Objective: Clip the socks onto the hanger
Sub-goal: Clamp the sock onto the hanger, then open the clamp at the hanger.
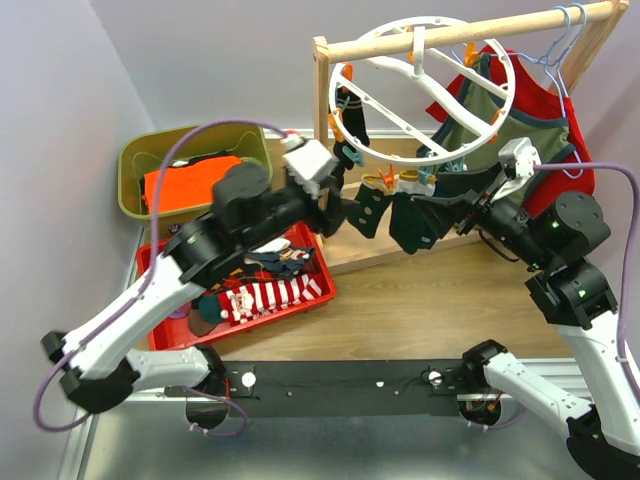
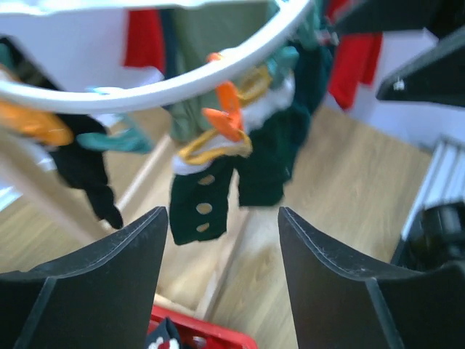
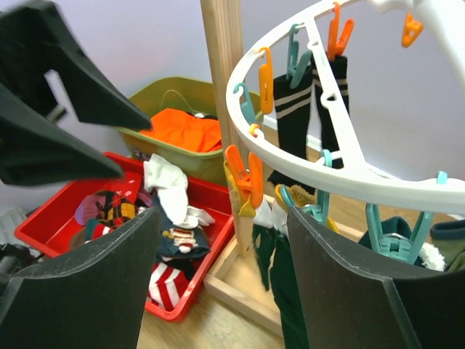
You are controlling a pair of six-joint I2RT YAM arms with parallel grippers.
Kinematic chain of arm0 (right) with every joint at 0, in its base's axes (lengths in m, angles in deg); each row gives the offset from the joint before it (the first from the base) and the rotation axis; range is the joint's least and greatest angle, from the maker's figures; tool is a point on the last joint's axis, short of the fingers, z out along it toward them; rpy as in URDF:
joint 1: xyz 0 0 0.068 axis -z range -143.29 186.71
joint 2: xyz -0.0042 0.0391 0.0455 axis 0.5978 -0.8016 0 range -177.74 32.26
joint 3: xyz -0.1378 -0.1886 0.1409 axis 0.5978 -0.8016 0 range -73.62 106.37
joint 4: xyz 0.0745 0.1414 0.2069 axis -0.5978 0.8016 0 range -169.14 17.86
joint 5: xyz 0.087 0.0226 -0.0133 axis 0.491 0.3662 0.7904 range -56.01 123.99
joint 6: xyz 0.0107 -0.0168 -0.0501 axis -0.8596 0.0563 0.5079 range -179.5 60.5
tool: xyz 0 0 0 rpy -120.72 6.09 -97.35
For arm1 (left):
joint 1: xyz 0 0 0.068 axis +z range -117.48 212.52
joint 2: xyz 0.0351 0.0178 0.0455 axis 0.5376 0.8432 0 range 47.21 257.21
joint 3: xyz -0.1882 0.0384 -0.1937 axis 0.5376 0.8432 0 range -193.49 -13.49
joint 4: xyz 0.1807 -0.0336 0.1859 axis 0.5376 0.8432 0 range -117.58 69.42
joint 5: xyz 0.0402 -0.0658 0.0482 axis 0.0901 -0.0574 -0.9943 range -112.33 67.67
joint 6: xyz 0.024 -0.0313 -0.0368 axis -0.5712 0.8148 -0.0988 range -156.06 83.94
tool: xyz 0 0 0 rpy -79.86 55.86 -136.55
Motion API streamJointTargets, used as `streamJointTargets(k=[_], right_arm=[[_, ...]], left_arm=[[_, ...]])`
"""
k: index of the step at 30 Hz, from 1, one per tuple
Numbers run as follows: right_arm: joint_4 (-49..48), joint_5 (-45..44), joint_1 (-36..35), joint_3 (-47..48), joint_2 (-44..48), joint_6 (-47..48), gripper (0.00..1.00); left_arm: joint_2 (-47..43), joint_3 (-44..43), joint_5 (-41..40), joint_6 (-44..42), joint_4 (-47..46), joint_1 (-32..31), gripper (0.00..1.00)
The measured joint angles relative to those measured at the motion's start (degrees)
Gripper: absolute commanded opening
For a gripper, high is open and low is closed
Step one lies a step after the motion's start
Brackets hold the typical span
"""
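Observation:
The white ring hanger (image 1: 432,62) hangs from the wooden rack, with orange and teal clips around its rim. Black socks (image 1: 351,112) and dark green socks (image 1: 408,222) hang clipped from it. My left gripper (image 1: 347,208) is open and empty, just left of the hanging green socks; its wrist view (image 2: 221,218) shows a dark green dotted sock (image 2: 198,206) under an orange clip (image 2: 224,116). My right gripper (image 1: 455,208) is open and empty on the right side of those socks; its wrist view (image 3: 221,218) shows the ring (image 3: 305,156) and a green sock (image 3: 280,280) between its jaws.
A red tray (image 1: 322,292) at the left holds loose socks, among them a red-and-white striped one (image 1: 268,296). An olive bin (image 1: 135,160) behind it holds an orange garment. Olive and red shirts hang on light-blue hangers (image 1: 560,40) at the rack's right. The rack's wooden base (image 1: 345,262) lies under the hanger.

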Motion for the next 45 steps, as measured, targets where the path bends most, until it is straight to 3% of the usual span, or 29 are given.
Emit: streamJointTargets(k=[5, 9, 14, 26, 35, 45], right_arm=[[0.83, -0.68, 0.00, 0.24, -0.94, -2.40, 0.77], [1.36, -4.50, -0.02, 1.68, -2.84, -4.74, 0.76], [2.01, -11.15, -0.04, 2.34, -5.70, -8.04, 0.74], [2.34, -31.63, -0.11, 2.40, -9.66, -12.00, 0.72], [2.51, -42.29, -0.11, 5.79, -13.38, -9.33, 0.72], [1.70, -43.23, -0.11, 7.08, -12.52, -7.67, 0.71]], left_arm=[[-11.06, 10.75, -4.87, 4.74, -8.07, 3.56, 0.72], [-13.77, 14.62, -6.14, 7.50, -10.88, 6.25, 0.71], [-13.29, 17.49, -6.25, 8.90, -11.85, 6.86, 0.66], [-8.44, 18.32, -6.97, 5.84, -18.95, 7.04, 0.66], [-4.68, 23.04, -1.40, 2.40, -31.23, 7.04, 0.67], [-0.87, 32.48, -0.15, -0.48, -52.04, 6.99, 0.68]])
